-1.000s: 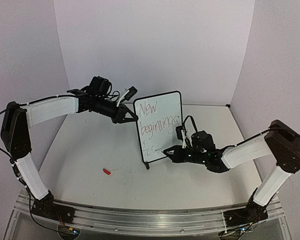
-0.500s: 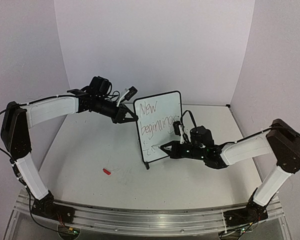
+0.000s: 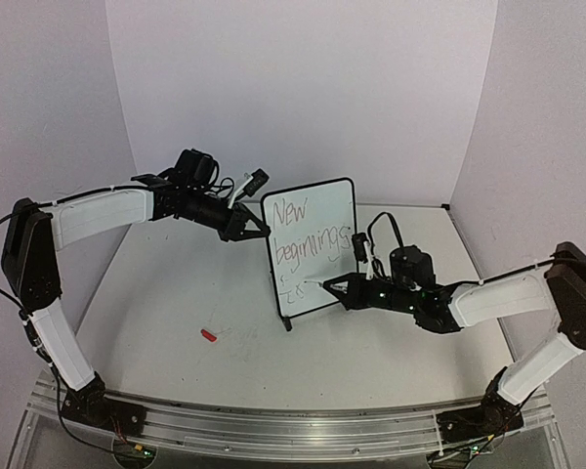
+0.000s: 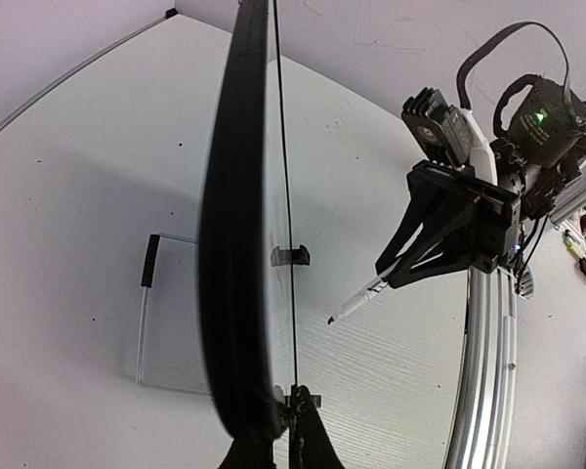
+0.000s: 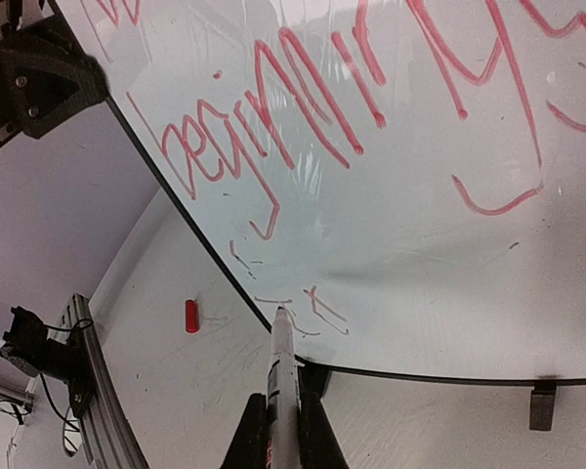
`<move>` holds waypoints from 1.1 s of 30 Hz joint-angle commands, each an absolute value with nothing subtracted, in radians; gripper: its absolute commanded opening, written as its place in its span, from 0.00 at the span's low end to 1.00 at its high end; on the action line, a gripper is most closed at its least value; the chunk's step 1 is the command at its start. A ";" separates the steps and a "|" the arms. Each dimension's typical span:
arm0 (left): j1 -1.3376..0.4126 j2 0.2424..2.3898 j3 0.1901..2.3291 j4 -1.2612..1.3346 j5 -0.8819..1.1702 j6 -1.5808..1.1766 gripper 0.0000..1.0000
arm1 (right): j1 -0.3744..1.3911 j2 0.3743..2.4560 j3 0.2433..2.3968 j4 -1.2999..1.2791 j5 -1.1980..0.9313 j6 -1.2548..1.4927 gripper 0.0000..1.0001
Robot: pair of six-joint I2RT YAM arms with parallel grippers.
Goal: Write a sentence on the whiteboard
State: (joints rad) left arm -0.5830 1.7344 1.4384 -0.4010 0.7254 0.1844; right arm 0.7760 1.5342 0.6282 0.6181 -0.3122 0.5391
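The whiteboard [image 3: 313, 256] stands upright mid-table with red lettering [image 3: 308, 230] reading "New beginnings" and a few short strokes on a third line. My left gripper [image 3: 257, 231] is shut on the board's upper left edge; in the left wrist view the board [image 4: 236, 244] shows edge-on between the fingers [image 4: 311, 445]. My right gripper [image 3: 350, 288] is shut on a white marker [image 5: 282, 363]. Its tip is by the third-line strokes [image 5: 317, 311], near the board's lower left corner. In the left wrist view the marker [image 4: 356, 303] shows a small gap from the board.
A small red marker cap [image 3: 209, 334] lies on the table left of the board, also in the right wrist view [image 5: 191, 316]. A metal rail [image 3: 273, 415] runs along the near table edge. White walls enclose the back and sides.
My right gripper and the marker have moved up and to the right along the board's lower part. More strokes show on the third line. The left arm and the board have not moved.
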 commanded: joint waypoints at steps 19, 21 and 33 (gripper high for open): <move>-0.609 1.758 1.430 -0.522 0.693 0.224 0.00 | 0.700 1.618 0.667 0.653 -0.347 0.549 0.00; -0.610 1.758 1.430 -0.522 0.694 0.223 0.00 | 0.697 1.626 0.672 0.654 -0.350 0.549 0.00; -0.609 1.763 1.431 -0.522 0.695 0.223 0.00 | 0.695 1.662 0.682 0.654 -0.388 0.548 0.00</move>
State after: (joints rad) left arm -0.5867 1.7350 1.4384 -0.4045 0.7202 0.1844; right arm 0.7006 1.6476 0.6584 0.6274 -0.3829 0.5472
